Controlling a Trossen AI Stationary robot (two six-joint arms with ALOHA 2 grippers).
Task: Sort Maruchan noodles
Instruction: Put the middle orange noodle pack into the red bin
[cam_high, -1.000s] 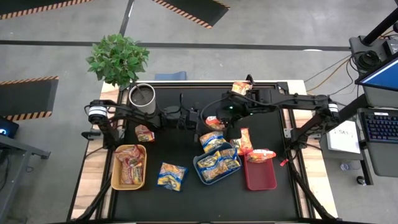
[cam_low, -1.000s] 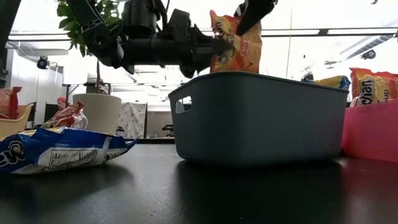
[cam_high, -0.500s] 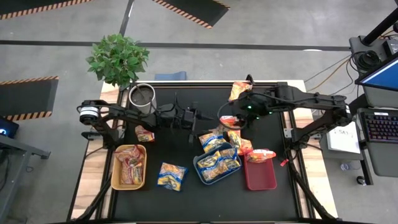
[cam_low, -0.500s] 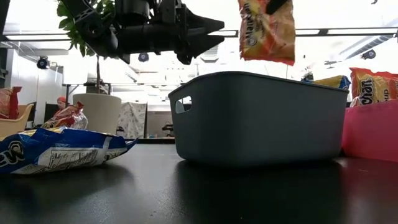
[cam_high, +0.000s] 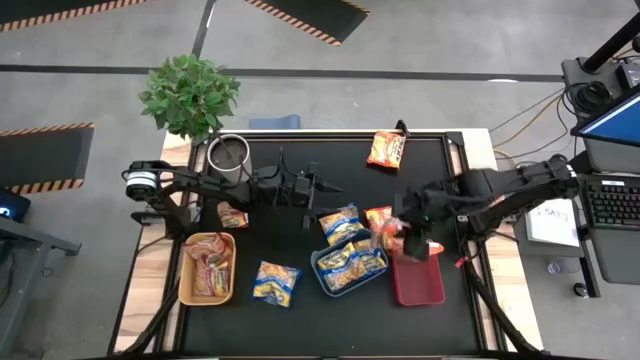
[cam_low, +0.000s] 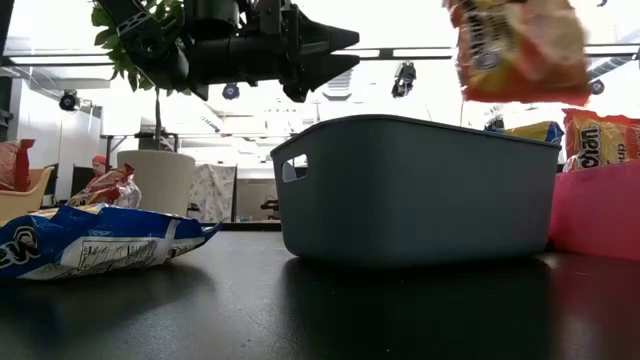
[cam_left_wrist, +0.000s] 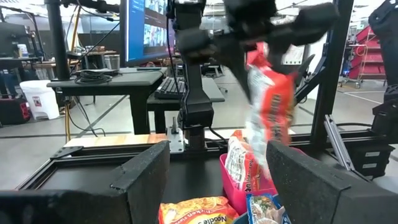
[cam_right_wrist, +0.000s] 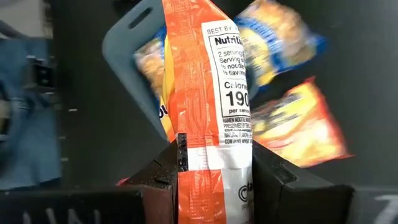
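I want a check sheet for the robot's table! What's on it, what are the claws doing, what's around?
Surface: black table, wooden edges.
Job's things: noodle packets in yellow tray, blue tray and red tray; loose blue-and-yellow packet; orange packet at far edge.
Clutter: potted plant.
Grippers: left gripper open, empty; right gripper shut on held orange packet by the red tray.
Cables: bundle off table's right.
Surroundings: keyboard, hazard-striped mats.
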